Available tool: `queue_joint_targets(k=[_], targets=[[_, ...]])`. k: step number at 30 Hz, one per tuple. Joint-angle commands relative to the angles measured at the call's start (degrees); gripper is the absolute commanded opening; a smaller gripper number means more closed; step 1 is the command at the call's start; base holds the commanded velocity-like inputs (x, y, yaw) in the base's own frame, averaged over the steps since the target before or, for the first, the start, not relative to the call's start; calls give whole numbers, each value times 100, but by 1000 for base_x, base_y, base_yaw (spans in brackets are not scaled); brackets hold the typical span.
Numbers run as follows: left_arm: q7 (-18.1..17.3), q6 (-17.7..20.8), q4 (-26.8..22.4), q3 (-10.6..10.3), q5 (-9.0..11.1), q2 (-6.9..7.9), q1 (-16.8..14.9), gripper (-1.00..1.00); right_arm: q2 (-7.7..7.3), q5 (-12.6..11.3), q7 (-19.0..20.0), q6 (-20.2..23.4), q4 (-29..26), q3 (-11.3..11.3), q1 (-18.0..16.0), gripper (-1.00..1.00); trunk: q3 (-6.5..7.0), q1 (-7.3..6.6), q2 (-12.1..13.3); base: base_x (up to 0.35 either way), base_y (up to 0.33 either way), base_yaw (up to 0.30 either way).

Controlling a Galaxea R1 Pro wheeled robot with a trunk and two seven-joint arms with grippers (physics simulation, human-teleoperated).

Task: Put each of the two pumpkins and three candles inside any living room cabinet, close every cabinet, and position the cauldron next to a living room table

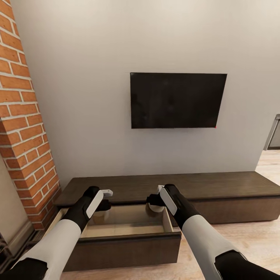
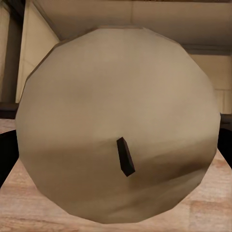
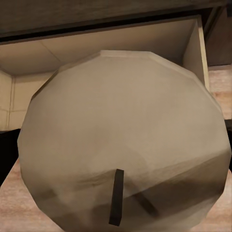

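The dark brown cabinet (image 1: 217, 186) runs along the wall under the TV, and its left drawer (image 1: 128, 249) is pulled open, showing a pale wood inside. My left gripper (image 1: 103, 205) hangs over the drawer's left part, shut on a beige candle (image 1: 99, 216). In the left wrist view that candle (image 2: 116, 121) shows end-on, with its dark wick. Over the drawer's right rear, my right gripper (image 1: 154, 201) is shut on another candle (image 1: 156, 208), whose top (image 3: 121, 140) and wick show in the right wrist view. The pumpkins, cauldron and table are out of view.
A brick fireplace (image 1: 23, 128) stands at the left, close to the open drawer's left end. A black TV (image 1: 178, 100) hangs on the wall above the cabinet. Light wood floor (image 1: 249, 237) lies to the right of the drawer, with a doorway (image 1: 272, 134) at the far right.
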Motion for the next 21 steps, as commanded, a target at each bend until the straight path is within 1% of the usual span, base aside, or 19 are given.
queue_joint_targets(k=[1,8,21], targets=[[56,12,-8,-17,59,5,-4,-100,0,-54,-50,10,-6,10,-5,-100,-7,0,-3,8,0,0],[58,-57,-6,-17,52,7,-4,-100,0,-56,-50,10,-6,10,-3,-100,-7,0,-3,3,0,0],[56,-102,-2,-17,52,1,-4,-100,0,-58,-45,11,-6,10,-2,-100,-240,285,-525,0,0,0]])
